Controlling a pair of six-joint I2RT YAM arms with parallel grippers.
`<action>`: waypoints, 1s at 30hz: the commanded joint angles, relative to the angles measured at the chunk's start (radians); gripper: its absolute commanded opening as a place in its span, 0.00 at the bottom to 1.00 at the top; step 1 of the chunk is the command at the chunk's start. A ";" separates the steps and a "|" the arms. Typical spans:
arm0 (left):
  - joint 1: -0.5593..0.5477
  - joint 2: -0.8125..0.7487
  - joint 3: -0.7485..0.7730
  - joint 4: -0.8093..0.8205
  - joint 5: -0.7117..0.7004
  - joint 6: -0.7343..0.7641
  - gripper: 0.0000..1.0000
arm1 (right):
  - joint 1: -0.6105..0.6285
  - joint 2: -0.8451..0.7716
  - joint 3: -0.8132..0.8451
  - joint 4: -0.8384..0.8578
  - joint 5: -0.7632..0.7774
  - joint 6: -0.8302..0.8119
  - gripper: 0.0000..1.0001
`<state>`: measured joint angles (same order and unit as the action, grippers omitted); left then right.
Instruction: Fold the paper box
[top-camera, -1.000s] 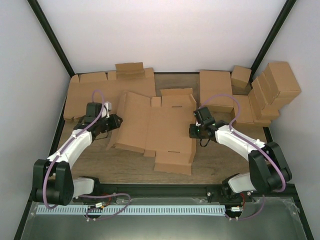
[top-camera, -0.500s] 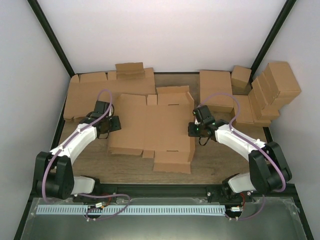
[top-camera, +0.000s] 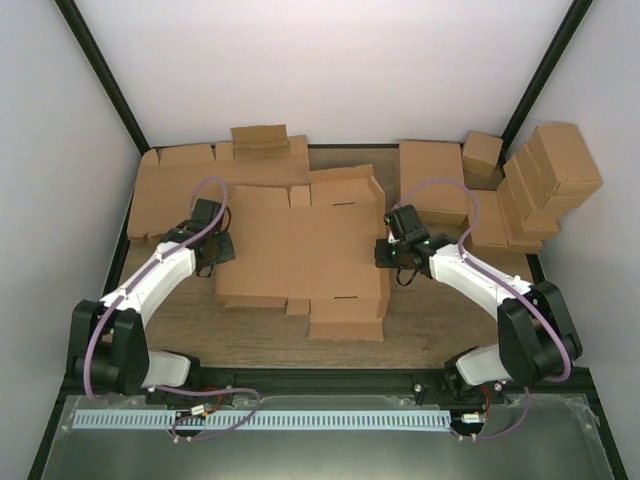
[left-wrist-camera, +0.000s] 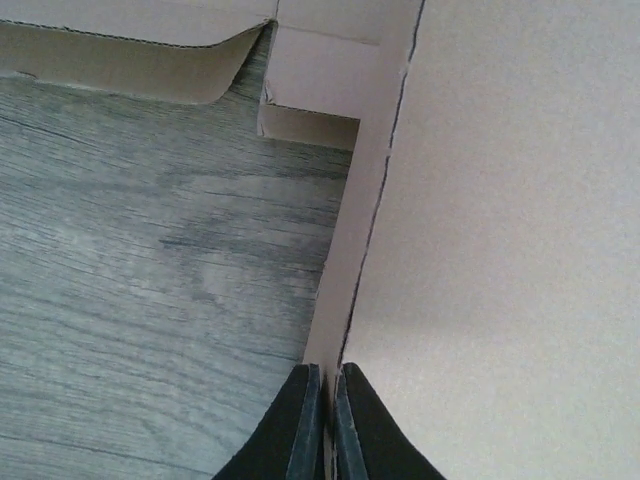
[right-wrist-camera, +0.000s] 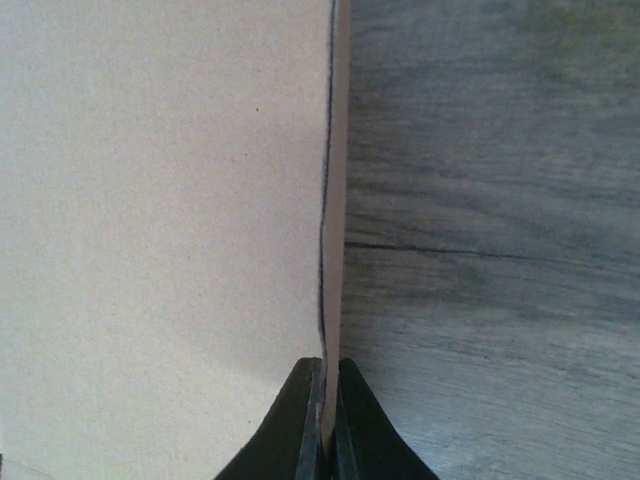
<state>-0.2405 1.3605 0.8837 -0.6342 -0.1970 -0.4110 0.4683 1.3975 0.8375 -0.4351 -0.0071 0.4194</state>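
The paper box (top-camera: 300, 255) is lying opened out as a flat, brown corrugated die-cut sheet in the middle of the wooden table (top-camera: 430, 330). Its wide panels are spreading left to right, with one flap reaching toward the back wall and another toward the near edge.

The left gripper (top-camera: 222, 250) is pinching the sheet's left edge. In the left wrist view its two black fingers (left-wrist-camera: 290, 430) are pressing together with only a thin cardboard strip between them, and a scored fold line is running up the sheet from that spot. The right gripper (top-camera: 384, 256) is gripping the sheet's right edge in the same way. In the right wrist view its fingers (right-wrist-camera: 358, 430) are clamping the narrow side strip, with plain board lying to one side of them and bare wood grain to the other.

The left arm (top-camera: 160, 280) and the right arm (top-camera: 470, 280), both white, are reaching inward from their bases at the near edge, and purple cables (top-camera: 443, 188) are looping over them.

Behind the sheet, at the back left, a pile of flat cardboard blanks (top-camera: 180, 190) is touching or slightly overlapping its far-left corner. In the back right corner, smaller closed brown boxes (top-camera: 550, 170) are sitting stacked, some of them leaning against the side wall.
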 joint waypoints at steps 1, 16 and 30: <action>-0.011 -0.091 -0.018 0.029 0.103 -0.010 0.08 | 0.010 -0.038 0.073 0.000 -0.010 -0.051 0.01; -0.020 -0.379 0.169 -0.017 0.177 0.035 1.00 | 0.221 -0.025 0.424 -0.274 0.163 -0.214 0.01; -0.020 -0.401 0.249 -0.008 0.248 0.061 1.00 | 0.237 0.089 0.630 -0.631 0.462 -0.345 0.01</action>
<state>-0.2562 0.9588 1.1282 -0.6403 0.0166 -0.3626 0.6956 1.4681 1.5009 -0.9710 0.1696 0.1295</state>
